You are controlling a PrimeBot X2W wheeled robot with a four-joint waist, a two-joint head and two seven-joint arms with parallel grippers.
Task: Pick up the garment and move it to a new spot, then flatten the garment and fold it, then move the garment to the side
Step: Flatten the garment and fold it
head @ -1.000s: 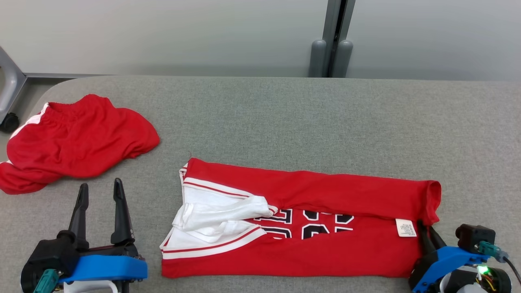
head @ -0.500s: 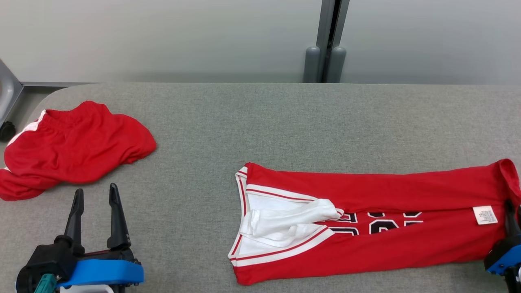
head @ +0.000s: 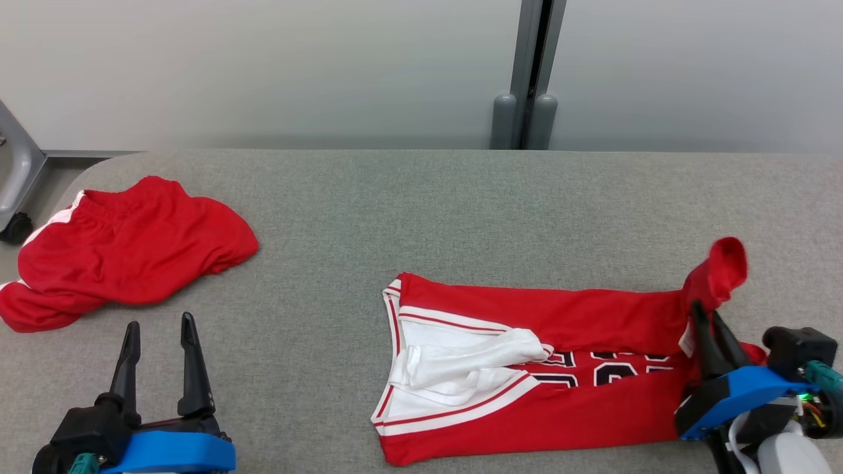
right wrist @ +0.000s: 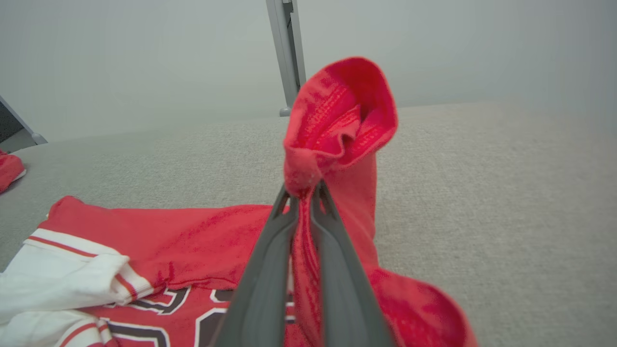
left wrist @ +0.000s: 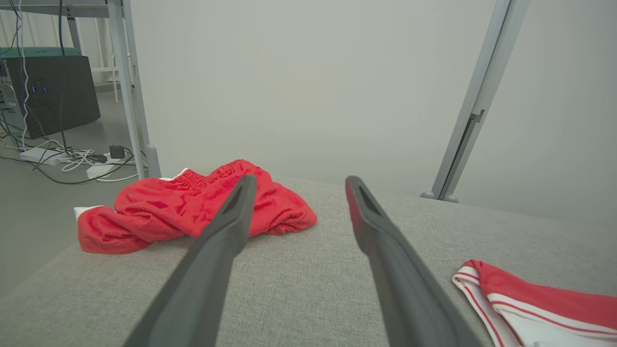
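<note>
The grey desk (head: 421,210) takes up most of the head view. The garment, a red jersey (head: 560,395), lies across its lower right part as a long narrow band, the far edge doubled over so that it covers the tops of the black-and-white numbers. Its long axis runs left to right across the frame. The white-trimmed neck and armhole end points left, toward the bottom centre, and the hem end points to the right edge. That narrow shape reads to me as a lengthwise fold already made. A rumpled pair of red shorts (head: 125,250) sits at the middle left, well apart from the jersey, apparently out of the way. The right claw (head: 706,315), at the lower right, is clenched on the jersey's hem end, which rises off the desk. A bunch of red cloth (head: 721,270) stands up above the fingertips while the rest lies flat. I judge this grip is meant to carry that end over toward the collar and halve the band. The left claw (head: 161,322) stands released at the lower left, holding nothing, seemingly waiting.
</note>
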